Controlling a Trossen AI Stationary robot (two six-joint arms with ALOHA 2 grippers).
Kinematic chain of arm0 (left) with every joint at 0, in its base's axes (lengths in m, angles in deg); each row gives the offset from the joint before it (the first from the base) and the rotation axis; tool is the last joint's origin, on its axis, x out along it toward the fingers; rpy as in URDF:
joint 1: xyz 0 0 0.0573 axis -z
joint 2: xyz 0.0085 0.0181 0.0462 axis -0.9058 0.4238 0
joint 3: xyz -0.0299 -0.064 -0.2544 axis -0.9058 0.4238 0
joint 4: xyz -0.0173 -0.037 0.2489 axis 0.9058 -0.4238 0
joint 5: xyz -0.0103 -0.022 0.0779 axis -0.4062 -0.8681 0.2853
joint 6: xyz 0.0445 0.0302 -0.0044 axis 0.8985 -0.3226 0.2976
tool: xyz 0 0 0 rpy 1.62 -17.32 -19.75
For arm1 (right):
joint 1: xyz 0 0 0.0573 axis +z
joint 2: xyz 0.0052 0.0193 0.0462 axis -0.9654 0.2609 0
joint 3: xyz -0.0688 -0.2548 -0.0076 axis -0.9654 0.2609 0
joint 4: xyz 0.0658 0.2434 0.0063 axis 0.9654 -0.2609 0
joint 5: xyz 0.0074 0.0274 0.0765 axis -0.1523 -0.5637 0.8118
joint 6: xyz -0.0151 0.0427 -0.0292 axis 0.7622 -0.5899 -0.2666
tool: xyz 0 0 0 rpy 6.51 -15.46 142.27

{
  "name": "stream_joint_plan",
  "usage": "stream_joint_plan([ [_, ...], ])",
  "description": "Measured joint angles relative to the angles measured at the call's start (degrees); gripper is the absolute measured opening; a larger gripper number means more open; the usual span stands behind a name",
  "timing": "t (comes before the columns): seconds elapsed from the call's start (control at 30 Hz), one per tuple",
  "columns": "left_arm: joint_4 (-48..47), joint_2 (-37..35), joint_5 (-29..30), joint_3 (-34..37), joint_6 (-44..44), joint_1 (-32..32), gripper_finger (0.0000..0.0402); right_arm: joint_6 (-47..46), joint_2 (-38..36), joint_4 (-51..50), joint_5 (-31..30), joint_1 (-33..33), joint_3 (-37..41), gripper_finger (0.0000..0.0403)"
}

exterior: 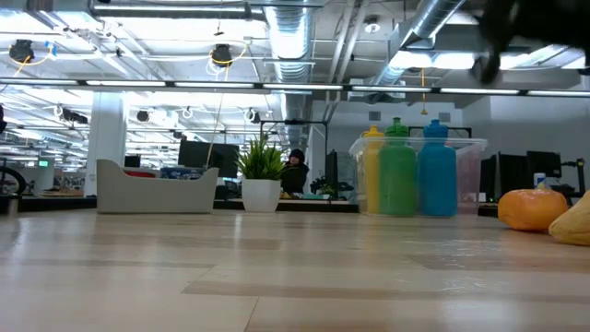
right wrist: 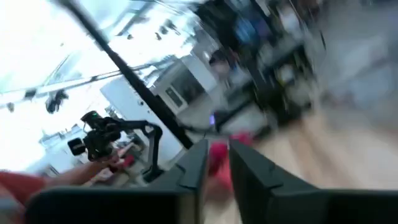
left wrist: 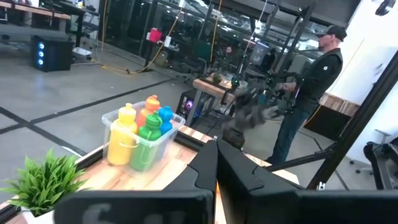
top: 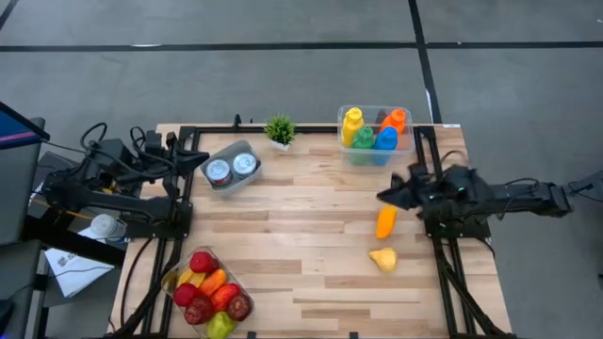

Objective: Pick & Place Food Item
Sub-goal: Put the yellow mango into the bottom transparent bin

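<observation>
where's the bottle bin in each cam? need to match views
High: bottle bin at the table's far edge, right of centre, just ahead of the right gripper.
Low: right of centre, on the table.
Left wrist: left of centre, beyond the shut fingers.
Right wrist: not in it.
Shared landmark: the plant, left of the bin in high, low and left wrist.
</observation>
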Motion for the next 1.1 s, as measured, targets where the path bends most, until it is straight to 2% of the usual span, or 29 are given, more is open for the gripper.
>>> stream_joint_plan([
  [0.1, 0.1, 0.2, 0.0, 0.0, 0.0, 0.0, 0.0000, 12.2, 3.3, -4.1, -1.3, 0.0, -8.4, 0.0097],
  [0.17, 0.0, 0.3, 0.0, 0.0, 0.0, 0.0, 0.0000, 20.9, 6.6, -16.5, -1.5, 0.0, -15.1, 0.0135],
  [0.33, 0.1, 0.2, 0.1, 0.0, 0.0, 0.0, 0.0000, 41.2, 17.6, -55.1, -2.6, 1.7, -30.7, 0.0235],
  [0.43, 0.0, 0.2, 0.1, 0.0, 0.0, 0.0, 0.0000, 50.5, 24.6, -69.0, -5.9, 3.5, -35.8, 0.0279],
  [0.57, 0.0, 0.4, 0.1, 0.0, 0.0, 0.0, 0.0000, 61.3, 31.9, -74.1, -8.7, 6.3, -37.8, 0.0309],
  [0.77, 0.0, 0.4, 0.1, 0.0, 0.0, 0.0, 0.0000, 73.1, 43.2, -77.2, -9.2, 9.5, -37.8, 0.0317],
  [1.1, 0.0, 0.4, 0.1, 0.0, 0.0, 0.0, 0.0000, 79.4, 61.8, -77.9, -9.6, 8.1, -37.6, 0.0318],
])
